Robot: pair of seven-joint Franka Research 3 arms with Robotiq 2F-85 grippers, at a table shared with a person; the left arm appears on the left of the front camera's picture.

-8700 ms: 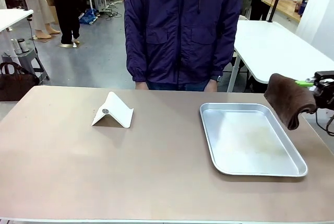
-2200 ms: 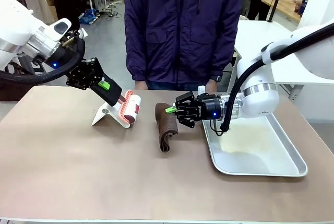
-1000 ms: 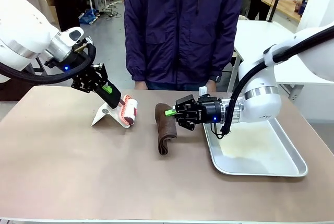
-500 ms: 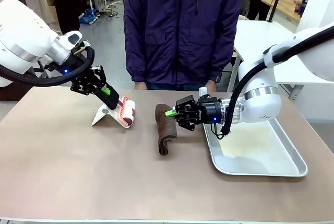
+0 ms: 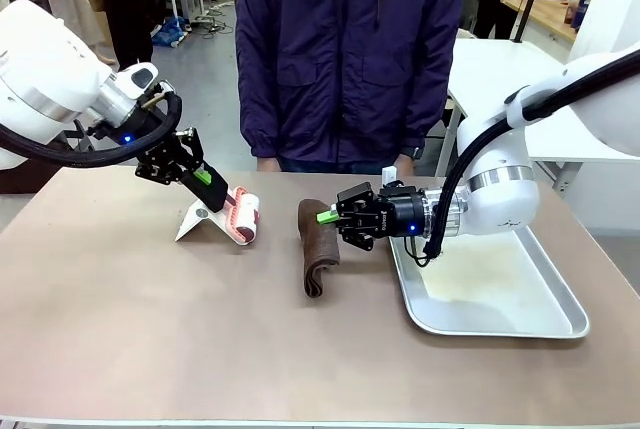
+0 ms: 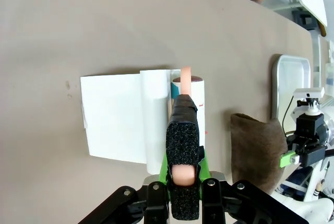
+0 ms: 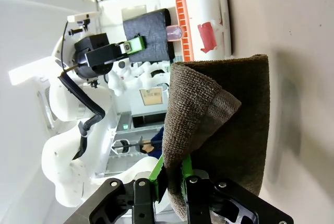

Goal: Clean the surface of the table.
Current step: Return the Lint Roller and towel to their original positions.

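Note:
The beige table (image 5: 150,339) carries a lint roller (image 5: 245,214) with a white roll and a pink handle, lying against the white folded stand (image 5: 203,221). My left gripper (image 5: 205,177) is shut on the roller's handle; in the left wrist view the black-padded fingers (image 6: 182,130) clamp the pink handle above the roller (image 6: 194,104). A brown cloth (image 5: 318,246) hangs down onto the table's middle, pinched at its top edge by my right gripper (image 5: 325,215). The right wrist view shows that gripper (image 7: 171,172) shut on the cloth (image 7: 229,125), with the roller (image 7: 206,23) beyond.
A silver metal tray (image 5: 560,321) lies on the table's right side, partly beneath my right wrist. A person in a dark purple jacket (image 5: 350,49) stands at the far edge, hands near the table. White tables stand behind on the right.
My left arm has come into view and moved down, bringing the roller against the stand. The right gripper and the cloth have moved from the table's right edge down to its middle.

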